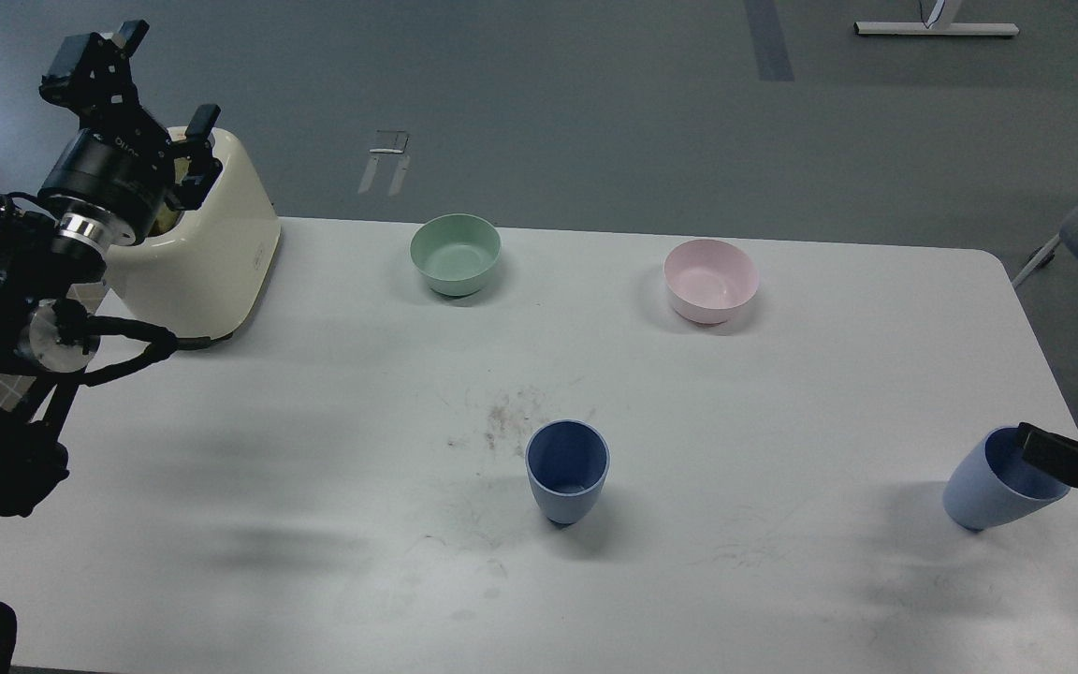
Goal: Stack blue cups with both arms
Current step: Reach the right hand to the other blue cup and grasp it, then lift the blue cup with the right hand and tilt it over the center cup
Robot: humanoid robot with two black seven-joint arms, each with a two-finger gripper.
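1. Right hand (1049, 456) at the right edge of the frame, low: dark fingers over the rim of the right cup (993, 491), one finger above the mouth, only overlapping it in the view. Not gripping yet, with the cup upright, mouth up, base on the worktop (314, 468).
2. Left hand (160, 98) in the upper left of the frame, raised, fingers spread apart, holding nothing, in front of a cream appliance (221, 253) at the worktop's upper-left corner.
3. Middle cup (567, 471) upright at lower centre, mouth up, free of both hands, well apart from the right cup.
4. Green bowl (456, 253) and pink bowl (711, 279) along the upper part of the worktop, well away from both cups.
5. Step in hand, by judgement: pickup of the right cup, nesting not yet done.
6. Next move likely calls for gripping that cup, lifting it clear, carrying it left over the middle cup and lowering base-first into the open mouth.
7. Left hand probably needed low at centre to steady the middle cup, since a narrow base tips easily.
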